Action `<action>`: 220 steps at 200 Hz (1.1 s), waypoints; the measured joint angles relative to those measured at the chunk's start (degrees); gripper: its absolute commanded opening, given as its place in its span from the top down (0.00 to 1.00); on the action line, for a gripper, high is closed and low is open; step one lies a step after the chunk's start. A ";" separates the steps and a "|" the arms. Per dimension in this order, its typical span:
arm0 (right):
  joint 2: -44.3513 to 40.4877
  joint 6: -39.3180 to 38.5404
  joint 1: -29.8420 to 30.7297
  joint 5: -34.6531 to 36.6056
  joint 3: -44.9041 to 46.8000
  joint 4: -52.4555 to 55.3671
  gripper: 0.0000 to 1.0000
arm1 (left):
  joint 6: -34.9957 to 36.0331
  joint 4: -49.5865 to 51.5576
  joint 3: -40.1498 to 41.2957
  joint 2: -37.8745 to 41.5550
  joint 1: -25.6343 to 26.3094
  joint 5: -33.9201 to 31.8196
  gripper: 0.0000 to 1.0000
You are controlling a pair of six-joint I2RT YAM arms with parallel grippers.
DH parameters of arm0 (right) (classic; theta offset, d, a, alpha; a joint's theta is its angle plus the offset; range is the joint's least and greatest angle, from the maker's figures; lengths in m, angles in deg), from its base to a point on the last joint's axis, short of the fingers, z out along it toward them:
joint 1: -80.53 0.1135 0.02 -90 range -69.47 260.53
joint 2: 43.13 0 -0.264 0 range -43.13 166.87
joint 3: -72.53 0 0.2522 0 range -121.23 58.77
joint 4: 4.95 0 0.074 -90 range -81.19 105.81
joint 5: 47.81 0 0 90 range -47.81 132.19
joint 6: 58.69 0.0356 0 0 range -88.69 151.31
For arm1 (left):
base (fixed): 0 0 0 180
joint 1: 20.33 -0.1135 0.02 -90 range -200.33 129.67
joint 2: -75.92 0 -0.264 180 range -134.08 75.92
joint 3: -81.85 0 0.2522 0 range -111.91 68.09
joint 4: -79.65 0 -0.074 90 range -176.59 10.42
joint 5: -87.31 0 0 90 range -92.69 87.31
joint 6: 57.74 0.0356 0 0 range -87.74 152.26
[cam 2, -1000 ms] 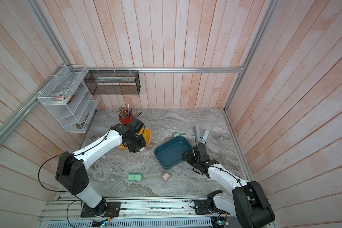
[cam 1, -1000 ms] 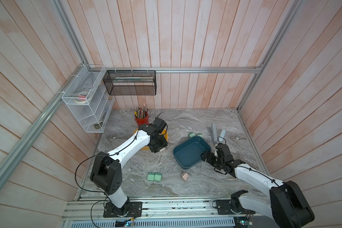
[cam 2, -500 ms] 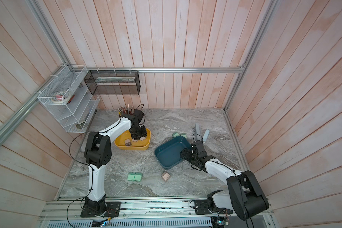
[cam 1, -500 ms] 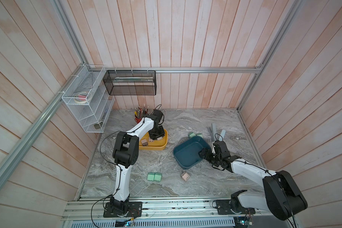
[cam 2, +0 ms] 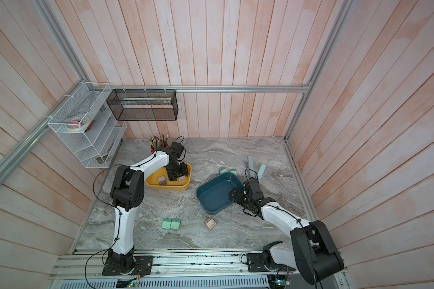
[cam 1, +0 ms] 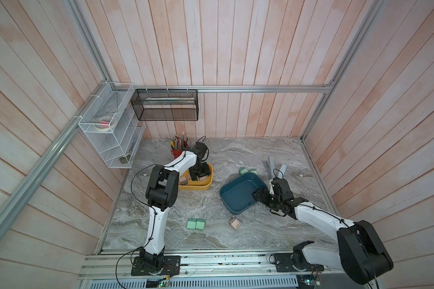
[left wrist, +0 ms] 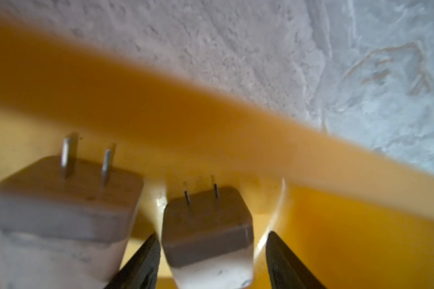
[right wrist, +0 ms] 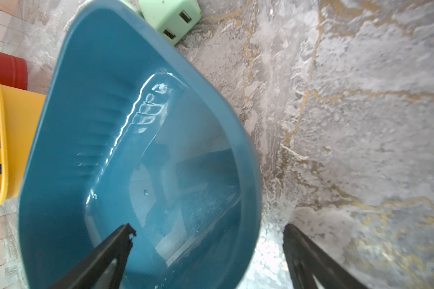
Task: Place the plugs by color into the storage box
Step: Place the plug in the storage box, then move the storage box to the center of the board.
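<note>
— So where's the left gripper [left wrist: 212,235] hanging out?

— Down inside the yellow bin [cam 1: 208,186]. Its jaws are standing apart around a pinkish-tan plug [left wrist: 206,225], with a clear gap showing on one side and barely any on the other, so it's not pinching it. That plug is sitting on the bin floor, two prongs showing, and a second tan plug [left wrist: 65,200] is sitting just beside it.

— And the right gripper [right wrist: 208,226]?

— Spread wide and straddling the rim of the blue bin [right wrist: 251,175]: one finger is hanging inside, the other outside over the worktop [cam 1: 236,155]. It's gripping nothing.

— Where are the other plugs lying?

— Two mint green plugs [cam 1: 196,224] are lying side by side on the worktop toward the arms' bases, a lone tan plug [cam 1: 235,223] is sitting near them, and two more green plugs [cam 1: 247,171] are sitting just behind the blue bin, on its far side.
</note>
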 measured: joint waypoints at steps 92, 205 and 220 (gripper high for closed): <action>-5.90 2.51 10.82 2.29 0.02 3.02 0.13 | -4.20 2.93 7.41 28.59 1.75 -0.02 0.29; 4.74 11.43 30.75 5.03 1.66 -9.42 0.32 | -11.89 5.75 33.09 49.94 4.70 1.51 0.29; 6.54 12.35 32.79 5.44 1.49 -10.25 0.32 | -12.09 6.25 34.03 51.74 4.70 1.51 0.29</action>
